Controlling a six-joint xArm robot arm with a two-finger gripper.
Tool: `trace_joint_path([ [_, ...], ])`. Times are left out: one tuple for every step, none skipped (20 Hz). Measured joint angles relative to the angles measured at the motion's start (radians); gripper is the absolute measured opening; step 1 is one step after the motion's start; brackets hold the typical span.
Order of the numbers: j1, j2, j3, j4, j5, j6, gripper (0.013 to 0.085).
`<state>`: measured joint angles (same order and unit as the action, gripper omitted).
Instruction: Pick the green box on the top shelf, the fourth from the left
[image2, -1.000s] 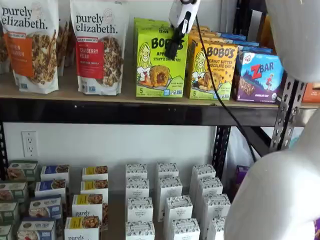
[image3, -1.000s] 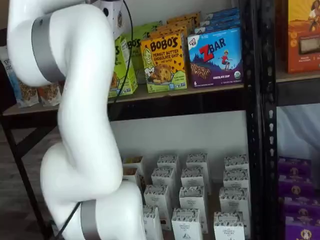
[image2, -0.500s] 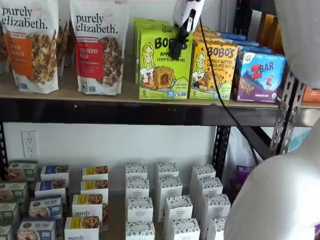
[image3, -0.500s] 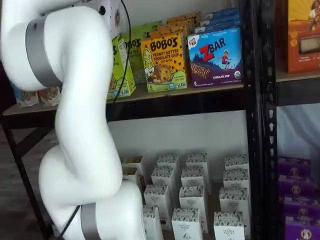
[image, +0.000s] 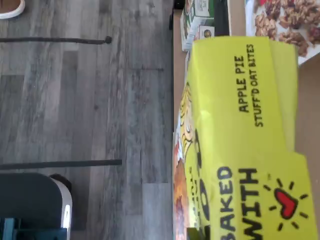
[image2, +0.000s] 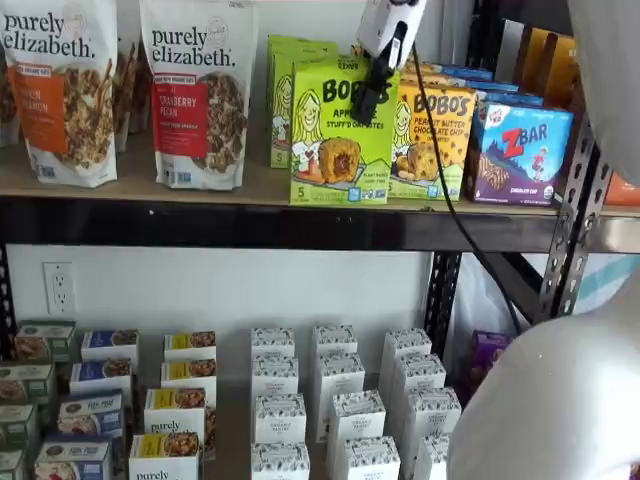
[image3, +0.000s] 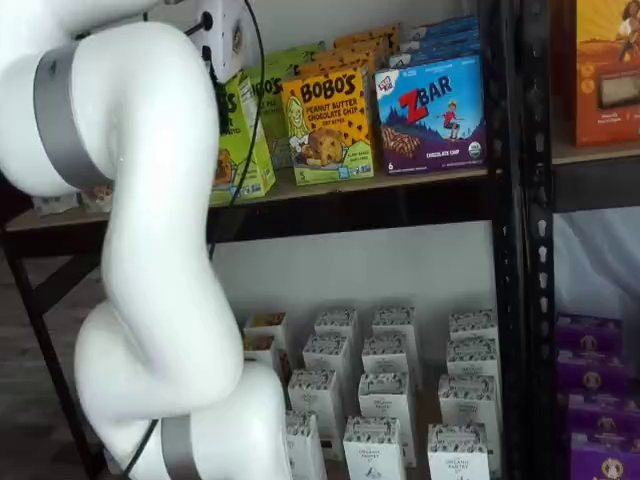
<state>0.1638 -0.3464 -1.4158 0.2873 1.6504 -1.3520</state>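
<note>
The gripper (image2: 372, 95), a white body with black fingers hanging from the top edge in a shelf view, is clenched on the green box (image2: 342, 133), a lime-green Bobo's Apple Pie Stuff'd Oat Bites carton that stands upright at the front edge of the top shelf (image2: 250, 190), its foot on the tan board just above the black beam. One black finger (image2: 368, 98) lies down the front face of the carton at about 1 o'clock from the pastry picture. A second green Bobo's carton (image2: 280, 100) stands farther back, at 10 o'clock from the held one. At 3 o'clock, just beside it, stands the yellow-orange Bobo's peanut butter box (image2: 433, 140), and beyond that the blue ZBar box (image2: 522, 150). At 9 o'clock stands the Purely Elizabeth cranberry pecan bag (image2: 198, 95), with an orange-labelled Purely Elizabeth bag (image2: 58, 90) past it. A black cable (image2: 445, 200) drops from the gripper across the peanut butter box toward 5 o'clock. In the other shelf view the white arm (image3: 150, 250) covers most of the green box (image3: 243, 140), whose side panel shows beside the peanut butter box (image3: 328, 125). In the wrist view the green box (image: 245, 150) fills much of the frame, turned on its side, with "APPLE PIE STUFF'D OAT BITES" readable, above grey plank flooring (image: 85, 100). White cartons (image2: 340, 400) stand in rows below the shelf.
</note>
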Motion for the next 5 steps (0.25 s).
trace_joint_path([
  [-0.002, -0.005, 0.006, -0.002, 0.0, -0.003, 0.025],
  [-0.004, -0.01, 0.011, -0.004, 0.0, -0.005, 0.025],
  [-0.006, -0.014, 0.017, -0.006, -0.001, -0.007, 0.025],
  [-0.009, -0.021, 0.026, -0.007, -0.004, -0.011, 0.025],
  [-0.011, -0.027, 0.034, -0.007, -0.01, -0.013, 0.025],
])
